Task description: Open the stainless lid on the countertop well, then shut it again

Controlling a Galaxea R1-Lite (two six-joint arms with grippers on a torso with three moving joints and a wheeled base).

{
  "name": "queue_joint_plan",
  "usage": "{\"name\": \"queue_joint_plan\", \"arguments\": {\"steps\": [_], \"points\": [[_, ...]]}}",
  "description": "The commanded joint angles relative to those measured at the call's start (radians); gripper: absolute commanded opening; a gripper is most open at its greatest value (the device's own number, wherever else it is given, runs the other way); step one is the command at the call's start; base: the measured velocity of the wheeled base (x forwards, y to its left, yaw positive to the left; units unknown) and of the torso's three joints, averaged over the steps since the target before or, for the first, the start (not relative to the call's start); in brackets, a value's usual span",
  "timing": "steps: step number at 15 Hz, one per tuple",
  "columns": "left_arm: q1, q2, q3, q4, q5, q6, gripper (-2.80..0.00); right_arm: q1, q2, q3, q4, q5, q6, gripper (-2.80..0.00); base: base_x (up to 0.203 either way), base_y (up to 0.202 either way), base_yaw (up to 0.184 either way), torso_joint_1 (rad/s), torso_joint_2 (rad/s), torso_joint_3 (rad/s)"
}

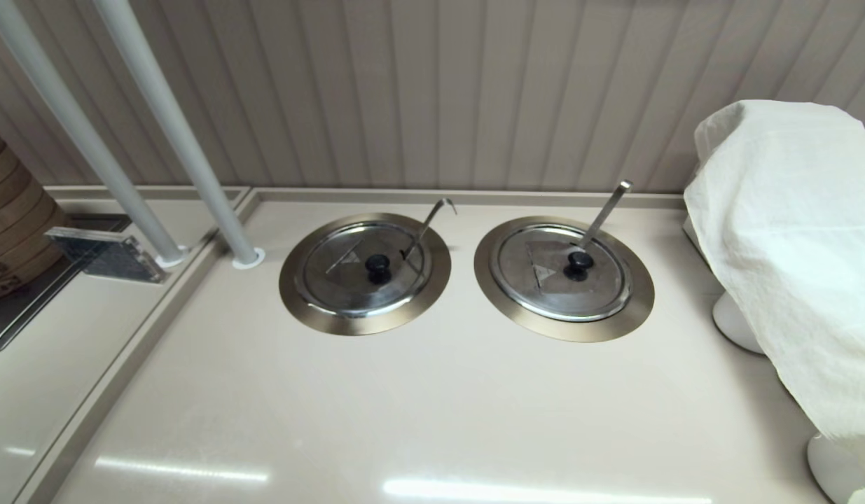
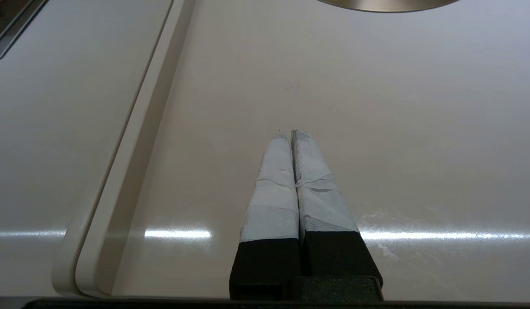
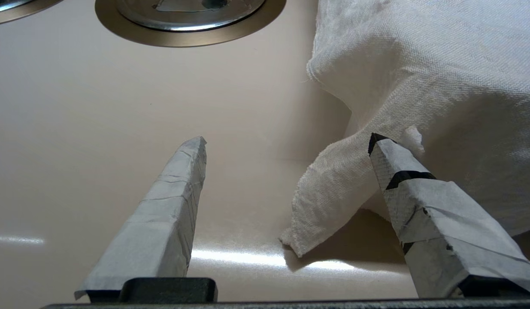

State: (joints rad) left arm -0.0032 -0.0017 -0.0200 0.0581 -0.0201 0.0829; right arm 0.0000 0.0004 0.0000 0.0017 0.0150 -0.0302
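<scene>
The stainless lid [image 1: 348, 280] lies flat and closed on the countertop well [image 1: 295, 308], the left of two wells. It has a black knob [image 1: 377, 264], and a thin hook-tipped wire handle [image 1: 432, 217] rises through its notch. Neither gripper shows in the head view. My left gripper [image 2: 290, 135] hovers shut and empty over bare counter, short of a steel ring edge [image 2: 389, 5]. My right gripper [image 3: 288, 141] is open and empty, low over the counter beside a white cloth; the well's rim [image 3: 16, 10] shows far off at a corner.
A like second well [image 1: 502, 308] with a flat straight handle [image 1: 607, 210] sits to the right. A white cloth [image 1: 789, 231] drapes objects at the right edge and hangs close to my right finger [image 3: 398, 163]. Two grey poles [image 1: 159, 133] and a bamboo steamer [image 1: 12, 217] stand left.
</scene>
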Motion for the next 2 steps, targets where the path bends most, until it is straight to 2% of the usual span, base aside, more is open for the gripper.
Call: {"name": "queue_joint_plan", "arguments": {"steps": [1,2], "points": [[0.000,0.003,0.001,0.000,0.000,-0.001,-2.80,0.000,0.000,0.000,0.000,-0.001,0.002,0.00,0.000,0.000,0.000,0.000,0.00,0.000],[0.000,0.003,0.000,0.000,0.002,-0.009,-2.80,0.000,0.000,0.000,0.000,-0.001,0.003,0.00,0.000,0.000,0.000,0.000,0.00,0.000]]}}
